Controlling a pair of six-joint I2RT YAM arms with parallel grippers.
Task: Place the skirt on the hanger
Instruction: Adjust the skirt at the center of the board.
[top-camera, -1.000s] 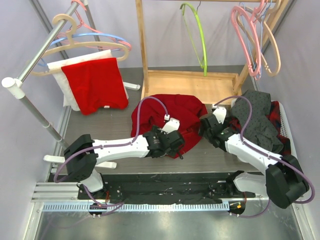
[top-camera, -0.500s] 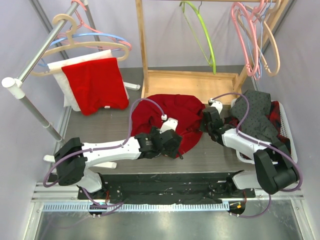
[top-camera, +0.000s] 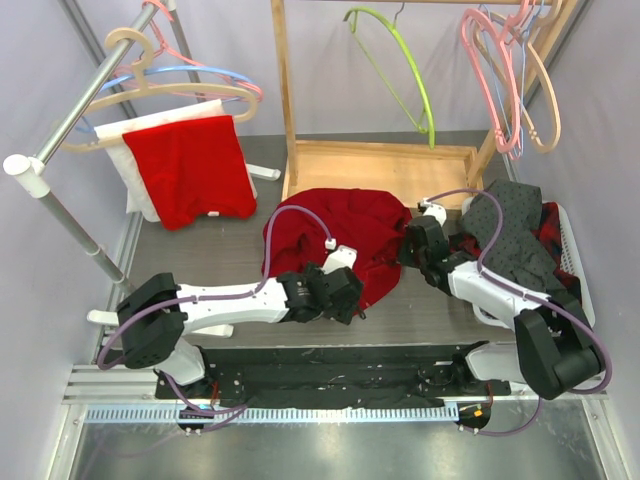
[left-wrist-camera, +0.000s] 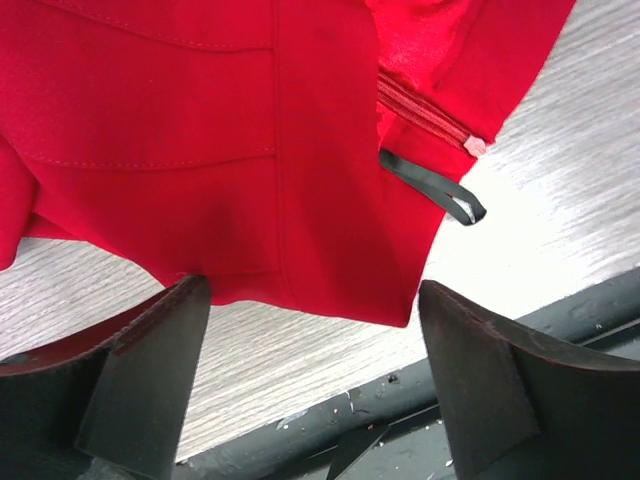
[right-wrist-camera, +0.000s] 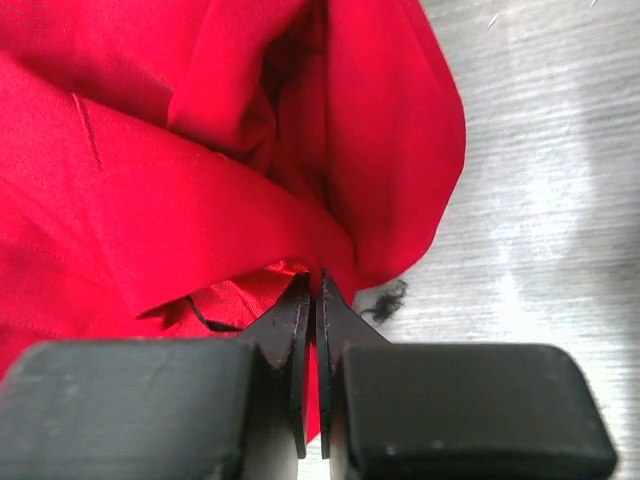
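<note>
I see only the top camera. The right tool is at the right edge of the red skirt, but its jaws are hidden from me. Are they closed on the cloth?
Observer: Yes. The right wrist view shows the right tool shut, pinching a fold at the edge of the skirt.
Operator: And the left tool?
Observer: The left tool is open. The skirt's near edge lies just in front of its opening, not gripped.
Operator: Is anything useful near it?
Observer: A black hanging loop sticks out beside the zipper, over the bare table.
</note>
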